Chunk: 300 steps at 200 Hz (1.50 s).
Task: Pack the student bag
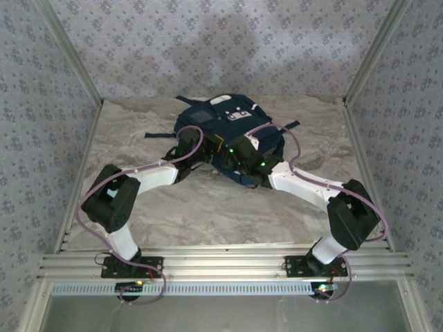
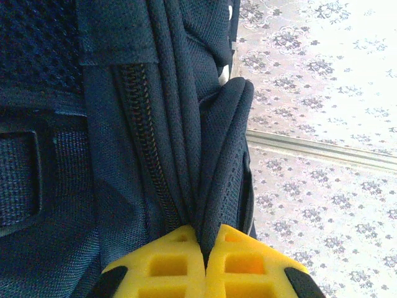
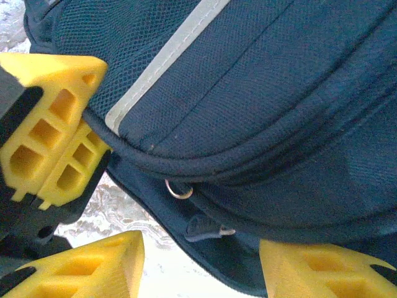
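My left gripper (image 2: 205, 251) is pinched tight on a fold of the big navy-blue cloth backpack (image 1: 232, 128); my right gripper (image 3: 201, 264) has its jaws apart beside the backpack's edge; the backpack lies on the pale marbled table (image 1: 208, 207), near the back.

Pale grey wallpaper with a small floral print (image 1: 221, 48) closes my cell on three sides. Slanted aluminium frame posts (image 1: 73, 55) mark the back corners, and a soft shadow (image 1: 232, 34) falls on the back wall. To the right of the left gripper (image 2: 205, 248) I see the same print, washed bright by the light and crossed by a metal strip (image 2: 322, 152). Below the right gripper (image 3: 201, 245) lies a white-grey marbled tabletop (image 3: 124, 205). Ribbed aluminium rails (image 1: 221, 264) run along its near edge.
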### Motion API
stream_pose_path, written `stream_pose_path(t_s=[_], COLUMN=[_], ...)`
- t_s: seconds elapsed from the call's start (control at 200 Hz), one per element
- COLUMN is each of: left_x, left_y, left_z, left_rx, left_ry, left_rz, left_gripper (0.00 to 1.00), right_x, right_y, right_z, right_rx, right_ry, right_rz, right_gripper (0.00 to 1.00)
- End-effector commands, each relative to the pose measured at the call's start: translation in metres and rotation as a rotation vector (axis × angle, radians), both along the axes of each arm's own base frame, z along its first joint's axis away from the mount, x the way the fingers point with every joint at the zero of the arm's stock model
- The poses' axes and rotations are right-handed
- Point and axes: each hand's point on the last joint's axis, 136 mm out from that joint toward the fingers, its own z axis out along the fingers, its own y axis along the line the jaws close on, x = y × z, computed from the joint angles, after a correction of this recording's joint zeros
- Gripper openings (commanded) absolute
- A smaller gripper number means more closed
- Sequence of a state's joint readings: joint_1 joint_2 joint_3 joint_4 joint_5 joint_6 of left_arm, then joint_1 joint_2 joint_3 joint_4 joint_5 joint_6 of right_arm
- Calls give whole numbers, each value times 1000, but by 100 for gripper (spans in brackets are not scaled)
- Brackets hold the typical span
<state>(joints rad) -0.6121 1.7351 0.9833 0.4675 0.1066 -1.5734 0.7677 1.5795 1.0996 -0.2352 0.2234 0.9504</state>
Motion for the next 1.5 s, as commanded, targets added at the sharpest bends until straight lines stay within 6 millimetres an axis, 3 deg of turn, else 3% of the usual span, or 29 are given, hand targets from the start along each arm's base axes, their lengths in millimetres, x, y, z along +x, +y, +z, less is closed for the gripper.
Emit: stream_pose_path(t_s=[0.0,0.255,0.41,0.5,0.725,0.944,1.069,1.194,1.369,1.494], left_x=[-1,-2,-1,1,6,8,9,9,10,10], left_y=[-18,-18,-16,-12,-10,-14,-12,-8,-4,-3], left_z=[86,88,84,80,68,65,64,66,65,62], left_rx=[-175,-181,-174,-168,-146,-139,-119,-88,-60,-52], left_ry=[-199,-202,-196,-190,-171,-164,-161,-171,-175,-165], left_rz=[-43,-42,-33,-19,-8,-21,-37,-35,-30,-31], left_gripper=[0,0,0,0,0,0,0,0,0,0], right_x=[9,11,9,6,-10,-11,-16,-29,-39,-37], right_y=[0,-2,-17,-25,-46,-53,-56,-58,-67,-80], right_z=[-12,-33,-38,-34,-29,-25,-27,-38,-46,-40], right_rx=[-55,-161,-193,-195,-211,-131,-128,-36,-41,-84], right_ry=[-2,-2,10,6,68,101,143,309,377,348], right_rz=[-48,-83,-100,-92,-6,123,271,410,412,378], right_gripper=[54,52,26,17,10,0,0,0,0,0])
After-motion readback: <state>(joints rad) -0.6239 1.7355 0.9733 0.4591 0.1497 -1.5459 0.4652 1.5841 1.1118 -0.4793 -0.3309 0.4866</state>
